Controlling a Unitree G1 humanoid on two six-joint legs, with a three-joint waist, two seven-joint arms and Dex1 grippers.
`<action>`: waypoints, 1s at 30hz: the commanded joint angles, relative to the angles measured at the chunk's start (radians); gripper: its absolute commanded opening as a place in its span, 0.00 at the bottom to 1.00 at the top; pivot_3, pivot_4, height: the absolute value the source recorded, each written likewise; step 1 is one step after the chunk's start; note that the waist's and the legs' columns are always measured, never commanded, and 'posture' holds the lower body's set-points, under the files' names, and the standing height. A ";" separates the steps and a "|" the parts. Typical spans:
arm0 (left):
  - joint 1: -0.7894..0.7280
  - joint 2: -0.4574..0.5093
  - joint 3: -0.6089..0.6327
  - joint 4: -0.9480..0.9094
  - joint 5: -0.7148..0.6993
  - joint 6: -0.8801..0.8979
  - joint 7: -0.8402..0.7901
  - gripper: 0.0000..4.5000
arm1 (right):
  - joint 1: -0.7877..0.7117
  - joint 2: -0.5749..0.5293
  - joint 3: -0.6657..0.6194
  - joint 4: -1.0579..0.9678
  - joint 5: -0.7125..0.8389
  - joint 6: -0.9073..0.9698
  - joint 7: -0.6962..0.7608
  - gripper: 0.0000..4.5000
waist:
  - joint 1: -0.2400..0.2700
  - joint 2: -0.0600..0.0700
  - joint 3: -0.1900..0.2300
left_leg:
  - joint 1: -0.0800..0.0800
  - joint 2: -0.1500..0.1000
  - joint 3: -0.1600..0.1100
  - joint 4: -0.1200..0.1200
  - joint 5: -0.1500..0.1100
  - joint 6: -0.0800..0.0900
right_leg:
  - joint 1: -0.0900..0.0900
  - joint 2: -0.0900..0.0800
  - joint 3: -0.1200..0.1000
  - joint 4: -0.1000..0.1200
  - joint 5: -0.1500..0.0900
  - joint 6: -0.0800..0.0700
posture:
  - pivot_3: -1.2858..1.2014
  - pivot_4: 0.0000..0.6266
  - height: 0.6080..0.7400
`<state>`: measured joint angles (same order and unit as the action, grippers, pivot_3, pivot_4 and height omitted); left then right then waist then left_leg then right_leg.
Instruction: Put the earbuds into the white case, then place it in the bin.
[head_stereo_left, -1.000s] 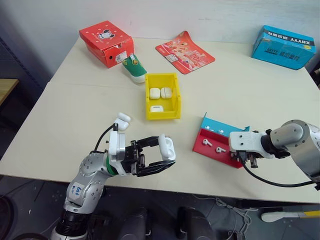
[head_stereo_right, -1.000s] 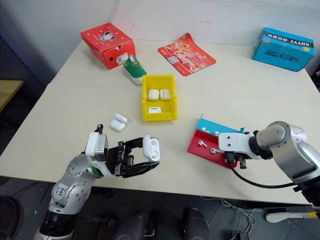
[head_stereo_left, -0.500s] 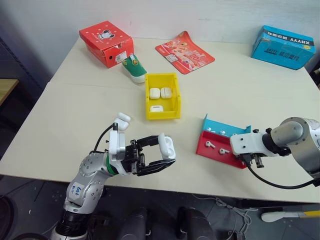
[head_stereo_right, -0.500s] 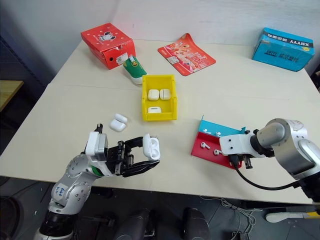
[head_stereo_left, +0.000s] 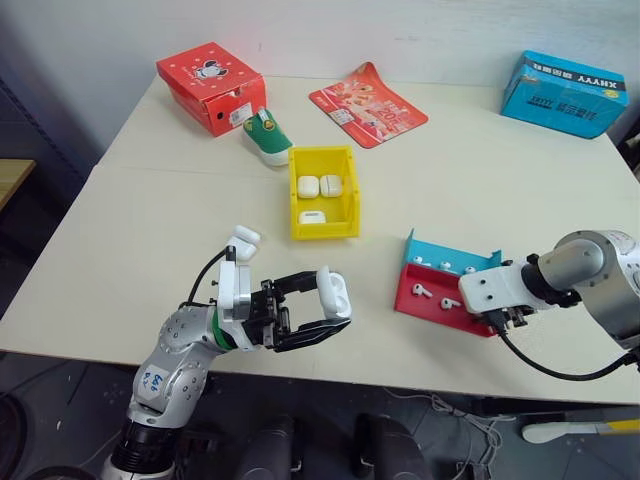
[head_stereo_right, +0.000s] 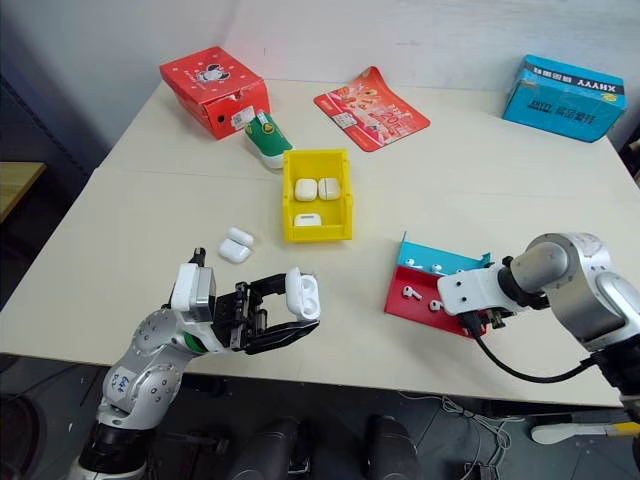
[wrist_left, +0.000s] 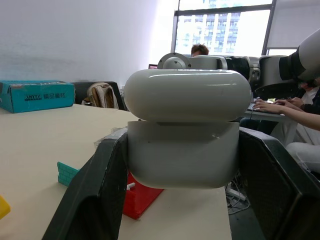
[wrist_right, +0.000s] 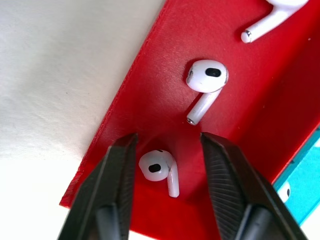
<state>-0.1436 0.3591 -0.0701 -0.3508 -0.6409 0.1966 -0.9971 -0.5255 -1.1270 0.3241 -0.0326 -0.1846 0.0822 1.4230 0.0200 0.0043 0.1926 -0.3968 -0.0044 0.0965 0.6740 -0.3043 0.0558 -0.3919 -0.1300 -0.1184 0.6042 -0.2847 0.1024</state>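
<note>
My left gripper (head_stereo_left: 322, 308) is held level above the table's near edge, shut on the white case (head_stereo_left: 335, 292), whose lid stands flipped open. The left wrist view shows the case (wrist_left: 187, 131) clamped between both fingers (wrist_left: 95, 192). Several earbuds (head_stereo_left: 420, 290) lie on the red-and-blue tray (head_stereo_left: 415, 305). My right gripper (wrist_right: 167, 150) points down over the tray's near right corner. It is open, with one earbud (wrist_right: 159, 170) lying between its fingers and another earbud (wrist_right: 205, 82) just beyond. The yellow bin (head_stereo_left: 296, 190) stands mid-table with three closed cases inside.
One more white case lies open left of the bin. At the far side are a red carton (head_stereo_left: 212, 85), a green-and-white shoe toy (head_stereo_left: 270, 138), a red leaflet (head_stereo_left: 368, 103) and a blue box (head_stereo_left: 565, 93). People sit at a desk (wrist_left: 280, 107) beyond the table.
My right gripper has rolled at the wrist, edged right along the tray's near corner and opened wider. The tray has slid slightly right. The left arm and case have not moved.
</note>
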 joint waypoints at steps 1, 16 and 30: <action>0.007 0.004 0.005 -0.047 -0.008 -0.015 0.002 0.63 | -0.013 0.013 -0.046 -0.033 0.067 0.078 0.039 0.43 | 0.000 0.000 0.000 | 0.000 0.000 0.000 0.000 0.000 0.000 | 0.000 0.000 0.000 0.000 0.000 0.000 | 0.52 0.24 1.00; 0.023 0.009 0.009 -0.062 -0.004 -0.017 0.013 0.63 | -0.043 0.076 -0.038 -0.116 0.103 0.410 -0.027 0.43 | 0.001 0.000 0.000 | 0.000 0.000 -0.001 0.001 -0.002 -0.003 | 0.000 -0.001 0.000 0.000 0.000 0.000 | 0.52 0.24 1.00; 0.020 0.018 0.017 -0.058 -0.006 -0.016 0.012 0.63 | -0.040 0.116 -0.011 -0.136 0.108 0.487 -0.065 0.43 | 0.000 0.000 0.000 | 0.000 0.000 -0.001 0.000 -0.002 -0.003 | 0.000 -0.001 0.000 0.000 0.000 0.000 | 0.52 0.24 1.00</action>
<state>-0.1234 0.3714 -0.0581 -0.3764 -0.6407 0.1947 -0.9834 -0.5621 -1.0107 0.3109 -0.1479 -0.0749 0.5731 1.3653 0.0202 0.0045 0.1927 -0.3970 -0.0041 0.0959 0.6744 -0.3062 0.0530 -0.3922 -0.1308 -0.1180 0.6046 -0.2848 0.1022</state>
